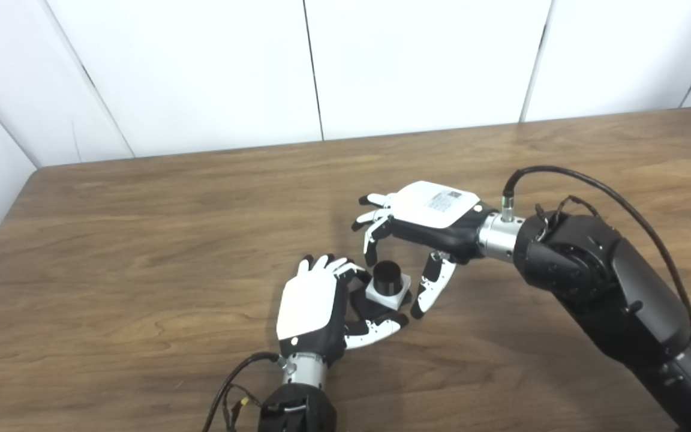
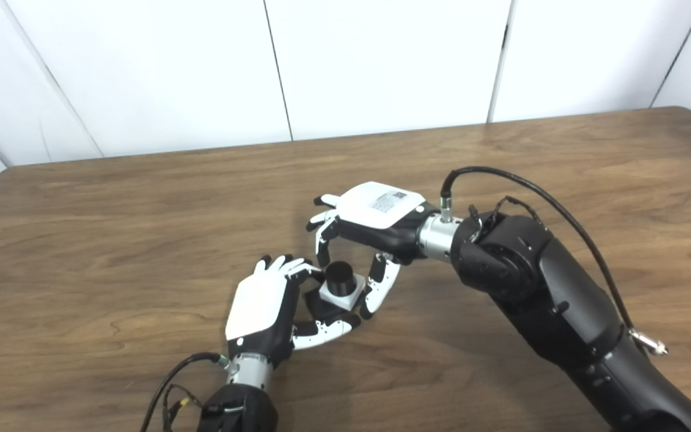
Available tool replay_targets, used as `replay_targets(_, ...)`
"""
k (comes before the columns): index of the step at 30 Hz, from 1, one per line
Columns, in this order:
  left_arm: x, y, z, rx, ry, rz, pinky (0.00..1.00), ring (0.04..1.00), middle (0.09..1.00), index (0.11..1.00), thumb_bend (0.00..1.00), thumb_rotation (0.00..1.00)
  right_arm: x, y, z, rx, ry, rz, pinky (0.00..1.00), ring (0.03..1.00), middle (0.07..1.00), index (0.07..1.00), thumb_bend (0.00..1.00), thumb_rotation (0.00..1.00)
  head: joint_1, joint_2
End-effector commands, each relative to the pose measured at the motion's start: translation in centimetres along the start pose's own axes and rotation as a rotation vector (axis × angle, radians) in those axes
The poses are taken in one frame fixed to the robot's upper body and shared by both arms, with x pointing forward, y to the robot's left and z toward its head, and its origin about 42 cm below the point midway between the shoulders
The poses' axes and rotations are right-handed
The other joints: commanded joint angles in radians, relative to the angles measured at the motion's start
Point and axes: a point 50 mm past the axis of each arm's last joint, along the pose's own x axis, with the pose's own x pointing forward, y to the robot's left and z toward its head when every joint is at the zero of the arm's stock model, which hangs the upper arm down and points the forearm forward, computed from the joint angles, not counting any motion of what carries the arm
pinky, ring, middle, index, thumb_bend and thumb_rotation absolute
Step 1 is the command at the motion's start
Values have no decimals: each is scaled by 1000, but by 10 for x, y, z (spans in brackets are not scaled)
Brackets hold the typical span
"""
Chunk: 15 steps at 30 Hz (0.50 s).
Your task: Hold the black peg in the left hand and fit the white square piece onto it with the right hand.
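Observation:
My left hand is near the table's front middle, partly curled around the base of the black peg. The peg stands upright. The white square piece sits around the peg, with the peg's round top sticking up through it. My right hand hovers just above and to the right, its fingers curled down at the peg's far left and its thumb hanging beside the piece's right edge. Its fingers are apart and I see no clear touch on the piece. The peg and the piece also show in the right eye view.
The wooden table stretches wide to the left and back, with its far edge against a white panelled wall. My right arm and its cable cross the right front part of the table.

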Motion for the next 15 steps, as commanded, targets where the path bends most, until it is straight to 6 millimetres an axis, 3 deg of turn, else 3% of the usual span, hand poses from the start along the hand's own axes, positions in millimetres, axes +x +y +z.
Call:
replay_targets(1,4,9,0,10,-5,21,1000,935,866,761,898,574,2,-25,0,-39,-4,-68,954,1000,901,633,1000,245,1,1)
replay_targets(15,0,32,-28,-5,47,42,1000,954,910,904,968,602,-6,-29,-10,-5,59,-83,955,1000,912,667,1000,228,-6,-14)
